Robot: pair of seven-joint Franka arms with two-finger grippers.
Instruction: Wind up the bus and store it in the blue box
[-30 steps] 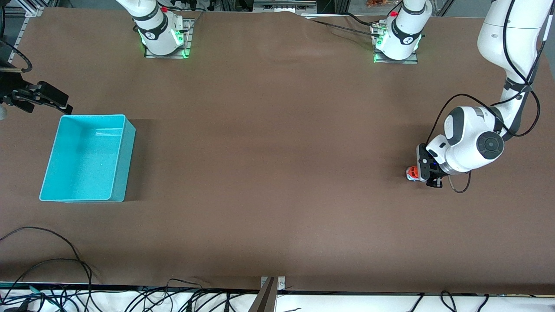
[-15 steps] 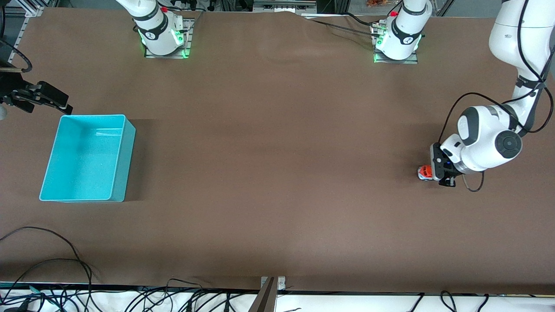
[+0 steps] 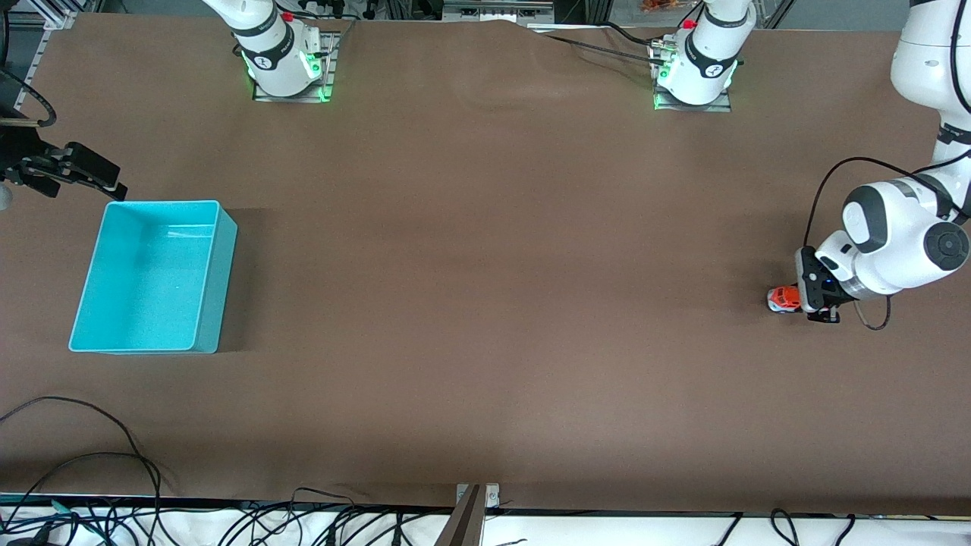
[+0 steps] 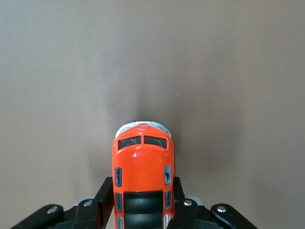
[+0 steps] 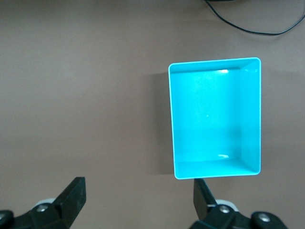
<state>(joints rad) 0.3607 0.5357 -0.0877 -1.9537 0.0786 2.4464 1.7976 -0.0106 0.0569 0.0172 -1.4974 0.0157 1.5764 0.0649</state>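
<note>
The bus [image 4: 143, 176] sits low at the left arm's end of the table, pinched by its flanks in the left gripper [image 3: 806, 297], nose pointing away from the wrist along the jaws' line. The box [image 3: 216, 265] lies well apart, at the right arm's end, so the bus's long axis aims roughly toward it. The right gripper [image 5: 138, 198] waits above the table just beside the box, jaws wide and empty.

bus [image 3: 782, 298] – left arm's end | blue box [image 3: 154, 277] – right arm's end
</note>
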